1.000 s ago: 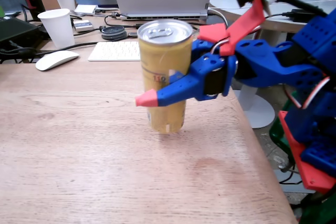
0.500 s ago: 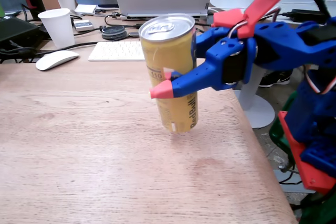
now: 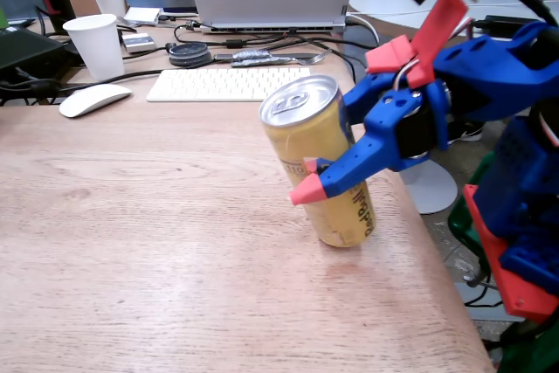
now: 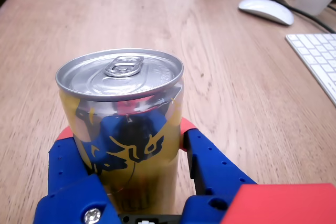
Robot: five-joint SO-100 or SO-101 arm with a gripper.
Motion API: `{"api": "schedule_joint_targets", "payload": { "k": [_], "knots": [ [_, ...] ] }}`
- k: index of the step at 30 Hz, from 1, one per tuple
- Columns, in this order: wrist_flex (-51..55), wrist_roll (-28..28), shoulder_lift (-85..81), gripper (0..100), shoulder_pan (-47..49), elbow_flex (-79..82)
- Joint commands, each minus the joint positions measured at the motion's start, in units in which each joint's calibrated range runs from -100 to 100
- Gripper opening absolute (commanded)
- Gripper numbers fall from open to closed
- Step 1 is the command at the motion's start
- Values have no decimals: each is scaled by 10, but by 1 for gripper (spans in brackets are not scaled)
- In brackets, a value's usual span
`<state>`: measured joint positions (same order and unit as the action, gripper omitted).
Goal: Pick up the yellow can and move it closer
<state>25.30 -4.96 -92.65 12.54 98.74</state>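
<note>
Lowered and drawn nearer, the yellow can [image 3: 319,172] tilts, clamped in the pincer [image 3: 307,179], bottom near the surface [image 3: 131,259]; release seems next.

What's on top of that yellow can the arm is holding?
The yellow can, clamped in the gripper, has a silver lid with a closed pull tab. Nothing sits on it. Its contents cannot be seen.

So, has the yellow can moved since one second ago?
Yes. In the fixed view the yellow can went right and nearer, away from the keyboard, and now tilts.
</note>
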Motion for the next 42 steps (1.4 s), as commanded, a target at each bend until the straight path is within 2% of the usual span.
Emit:
{"api": "schedule_joint_targets", "payload": {
  "k": [1,42],
  "knots": [
    [4,3,-41,27,-2,-3],
    [4,2,-38,27,0,6]
  ]
}}
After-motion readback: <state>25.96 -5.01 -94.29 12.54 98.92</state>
